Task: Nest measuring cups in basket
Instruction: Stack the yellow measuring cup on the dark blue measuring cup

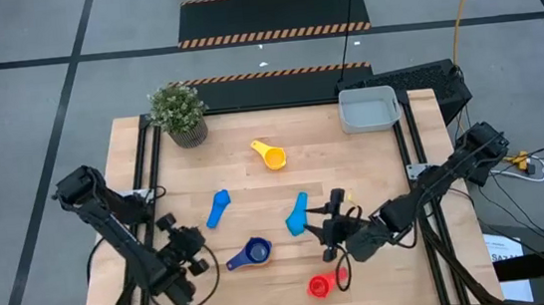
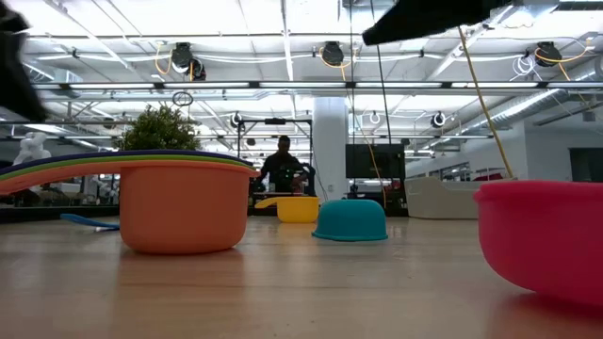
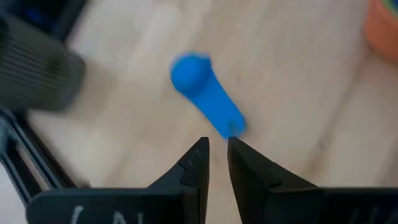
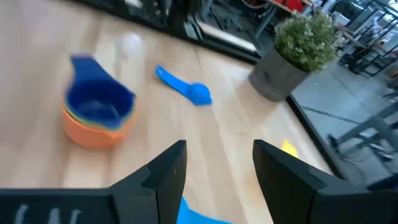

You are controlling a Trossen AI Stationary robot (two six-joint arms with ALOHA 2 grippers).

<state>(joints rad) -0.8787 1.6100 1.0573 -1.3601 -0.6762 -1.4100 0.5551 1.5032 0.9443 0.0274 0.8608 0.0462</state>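
High view, from the left: the left gripper (image 1: 199, 248) hovers over the left part of the table, its fingers (image 3: 198, 163) nearly together with only a narrow slit between them and nothing in it. Just beyond lies a small light blue cup (image 1: 218, 208). Next comes the nested stack (image 1: 252, 254), dark blue on top, orange at the bottom. A yellow cup (image 1: 271, 156) sits farther back. The teal cup (image 1: 299, 214) lies upside down beside the right gripper (image 1: 332, 219), whose fingers are spread, empty. A red cup (image 1: 320, 286) sits in front. The basket (image 1: 368, 109) stands at the back right corner, well apart from the cups.
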